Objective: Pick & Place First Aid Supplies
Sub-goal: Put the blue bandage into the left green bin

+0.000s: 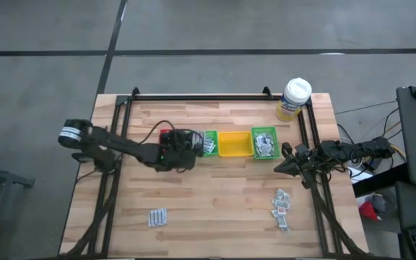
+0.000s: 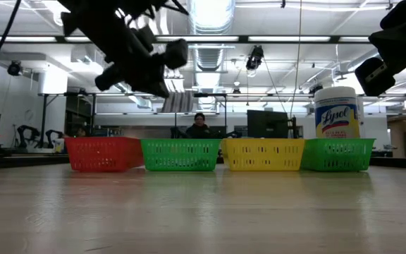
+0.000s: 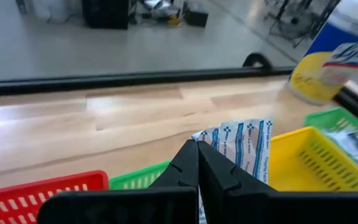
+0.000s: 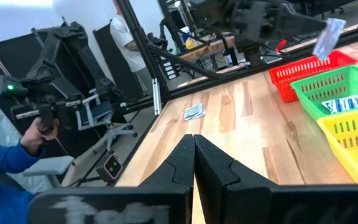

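My left gripper (image 1: 193, 144) hangs above the red bin (image 1: 167, 135) and the left green bin (image 1: 209, 143), shut on a few white-blue sachets (image 3: 244, 146). That green bin holds more white-blue sachets (image 4: 347, 102). The yellow bin (image 1: 235, 144) and the right green bin (image 1: 264, 142), which holds pale pads, stand in the same row. Two loose piles of sachets lie on the table, one near left (image 1: 157, 217) and one near right (image 1: 282, 204). My right gripper (image 1: 286, 166) waits shut at the table's right side, touching nothing. My left gripper pinches the white-blue sachets by one edge (image 3: 211, 138) between its two fingertips. It comes from the table's left, slanting a little downward. The sachets (image 4: 328, 36) stick out beyond the fingers and hang clear above the bins.
A yellow wipes tub with a white lid (image 1: 295, 98) stands at the far right corner. A black frame (image 1: 193, 96) runs along the far edge and both sides. A person with a hand controller (image 4: 17, 155) shows beyond the table's near edge. Bare wood lies between the bins and the near piles.
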### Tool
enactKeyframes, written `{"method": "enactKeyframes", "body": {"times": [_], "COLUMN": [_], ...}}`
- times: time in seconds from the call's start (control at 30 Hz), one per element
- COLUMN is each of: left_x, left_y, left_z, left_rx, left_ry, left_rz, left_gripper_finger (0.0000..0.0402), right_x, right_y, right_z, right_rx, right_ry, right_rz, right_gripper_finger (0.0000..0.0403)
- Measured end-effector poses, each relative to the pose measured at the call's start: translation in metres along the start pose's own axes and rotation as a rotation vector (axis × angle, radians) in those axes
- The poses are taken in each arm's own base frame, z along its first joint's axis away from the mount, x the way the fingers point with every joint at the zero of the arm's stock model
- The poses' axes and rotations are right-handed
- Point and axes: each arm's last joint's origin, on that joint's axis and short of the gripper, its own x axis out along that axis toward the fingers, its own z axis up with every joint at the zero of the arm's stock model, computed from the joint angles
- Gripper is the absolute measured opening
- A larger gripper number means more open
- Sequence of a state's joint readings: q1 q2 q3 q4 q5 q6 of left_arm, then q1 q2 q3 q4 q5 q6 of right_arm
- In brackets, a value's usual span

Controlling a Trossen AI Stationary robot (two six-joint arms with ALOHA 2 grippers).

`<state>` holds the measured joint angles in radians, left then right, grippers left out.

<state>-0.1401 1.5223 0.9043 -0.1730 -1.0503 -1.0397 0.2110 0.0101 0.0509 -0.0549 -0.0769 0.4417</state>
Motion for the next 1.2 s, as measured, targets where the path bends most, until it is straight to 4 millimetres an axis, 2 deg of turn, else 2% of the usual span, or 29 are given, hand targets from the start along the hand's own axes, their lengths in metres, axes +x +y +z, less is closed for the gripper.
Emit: {"method": "enactKeyframes", "body": {"times": [0.2, 0.5, 0.87, 1.2], "left_x": [0.022, 0.044, 0.061, 0.066], "left_y": [0.002, 0.003, 0.006, 0.008], "left_z": [0.001, -0.004, -0.025, -0.028], "left_rx": [-0.042, -0.097, -0.134, -0.137], "left_ry": [0.045, 0.155, 0.266, 0.3], "left_rz": [0.034, 0.011, 0.031, 0.036], "left_gripper_finger": [0.0, 0.0, 0.0, 0.0], "right_x": [0.0, 0.0, 0.0, 0.0], "right_y": [0.0, 0.0, 0.0, 0.0], "right_z": [0.0, -0.001, -0.001, -0.001], "right_rx": [0.0, 0.0, 0.0, 0.003], "right_ry": [0.002, 0.003, 0.003, 0.003], "right_rz": [0.0, -0.001, -0.001, -0.001], "right_gripper_finger": [0.0008, 0.0008, 0.0008, 0.0008]}}
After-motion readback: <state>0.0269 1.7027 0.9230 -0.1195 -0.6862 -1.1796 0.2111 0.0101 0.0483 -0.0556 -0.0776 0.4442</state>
